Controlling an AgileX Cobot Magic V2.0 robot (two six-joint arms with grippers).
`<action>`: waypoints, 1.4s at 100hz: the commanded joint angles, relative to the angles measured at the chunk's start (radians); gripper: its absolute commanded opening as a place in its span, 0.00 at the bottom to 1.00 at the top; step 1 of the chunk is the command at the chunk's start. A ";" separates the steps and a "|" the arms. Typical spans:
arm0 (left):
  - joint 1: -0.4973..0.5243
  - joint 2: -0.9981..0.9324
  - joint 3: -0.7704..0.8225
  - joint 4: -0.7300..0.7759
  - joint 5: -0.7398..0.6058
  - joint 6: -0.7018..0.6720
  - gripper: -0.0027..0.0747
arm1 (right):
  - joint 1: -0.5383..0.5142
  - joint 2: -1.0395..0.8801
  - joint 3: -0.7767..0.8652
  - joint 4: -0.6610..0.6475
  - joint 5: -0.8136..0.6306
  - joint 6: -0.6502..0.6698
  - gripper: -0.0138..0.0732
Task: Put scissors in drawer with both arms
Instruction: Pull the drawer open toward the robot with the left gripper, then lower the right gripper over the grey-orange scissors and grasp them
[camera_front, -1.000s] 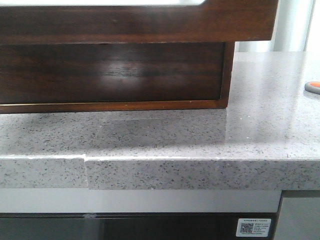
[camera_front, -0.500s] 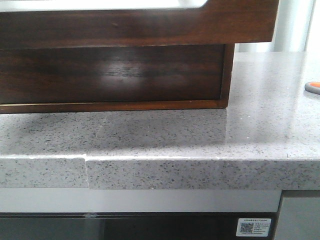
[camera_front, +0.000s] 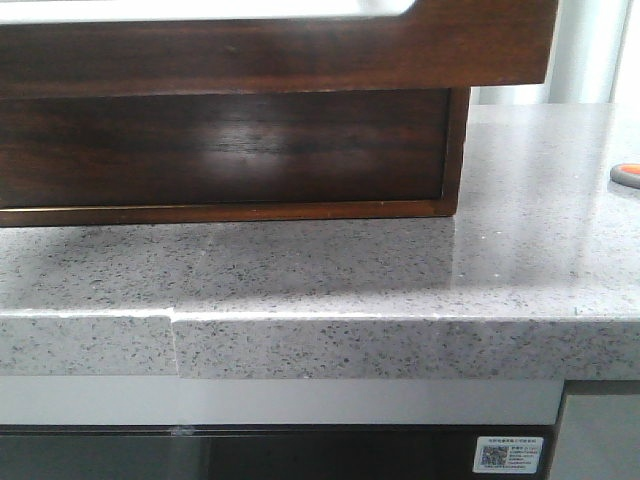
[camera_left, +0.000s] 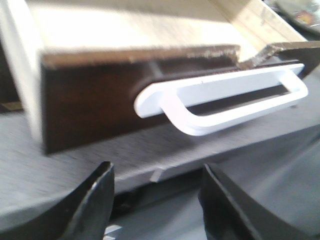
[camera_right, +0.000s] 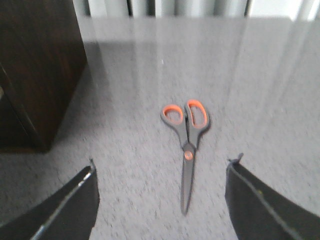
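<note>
A glossy dark brown wooden drawer (camera_front: 270, 50) juts out over a speckled grey stone countertop (camera_front: 330, 270), its top edge cut by a long shallow notch and cropped by the frame; below it sits the darker recessed front of the wooden cabinet (camera_front: 220, 150), streaked with a soft reflection. From the left wrist, the drawer (camera_left: 90, 105) shows a pale, smooth inside and a flat white loop handle (camera_left: 220, 100) with rounded corners, though the picture is blurred. The left gripper (camera_left: 157, 200) hangs just in front of that handle, its black fingers (camera_left: 95, 200) spread wide and holding nothing. The scissors (camera_right: 186, 140) lie flat on the countertop, well to the right of the drawer: dark grey blades closed to a point, grey handles with orange-lined loops and an orange pivot. In the front view only a sliver of one grey and orange loop (camera_front: 627, 173) shows at the frame's edge. The right gripper (camera_right: 160, 200) hovers above the scissors, its dark fingers (camera_right: 75, 205) wide apart, touching nothing.
</note>
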 joint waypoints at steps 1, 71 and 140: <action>-0.008 -0.021 -0.088 0.113 -0.039 -0.028 0.51 | -0.009 0.081 -0.094 -0.034 0.047 -0.005 0.71; -0.168 0.077 -0.179 0.374 -0.169 -0.083 0.51 | -0.130 0.850 -0.452 0.031 0.274 -0.092 0.68; -0.166 0.083 -0.179 0.387 -0.215 -0.083 0.51 | -0.193 1.181 -0.636 0.130 0.209 -0.207 0.53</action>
